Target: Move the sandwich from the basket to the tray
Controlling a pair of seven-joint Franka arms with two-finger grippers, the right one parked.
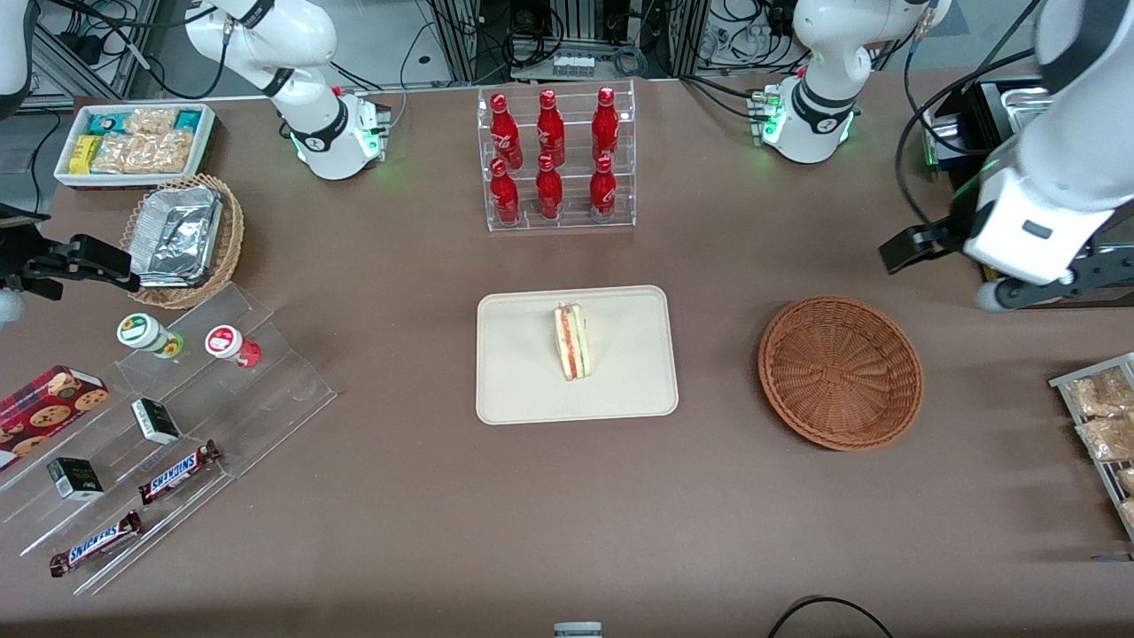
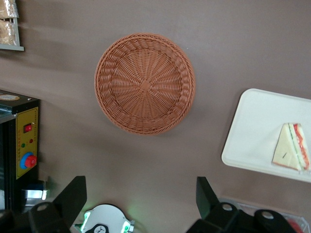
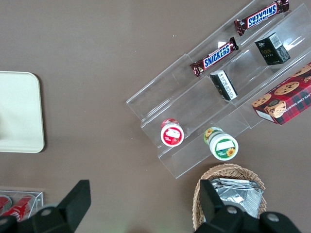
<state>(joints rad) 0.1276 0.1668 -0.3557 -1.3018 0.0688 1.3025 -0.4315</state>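
Observation:
The sandwich (image 1: pixel 573 341) stands on its edge on the cream tray (image 1: pixel 523 390) in the middle of the table, its red and green filling showing. It also shows in the left wrist view (image 2: pixel 291 153) on the tray (image 2: pixel 252 126). The reddish-brown wicker basket (image 1: pixel 840 372) sits empty beside the tray, toward the working arm's end; the wrist view shows its bare inside (image 2: pixel 145 83). My left gripper (image 1: pixel 917 244) hangs high above the table, farther from the front camera than the basket. Its fingers (image 2: pixel 77 187) are spread wide with nothing between them.
A clear rack of red bottles (image 1: pixel 556 159) stands farther from the front camera than the tray. A wire rack of snack packets (image 1: pixel 1103 425) lies at the working arm's end. A stepped acrylic stand (image 1: pixel 177 425), the foil basket (image 1: pixel 182 239) and a white bin (image 1: pixel 133 142) lie toward the parked arm's end.

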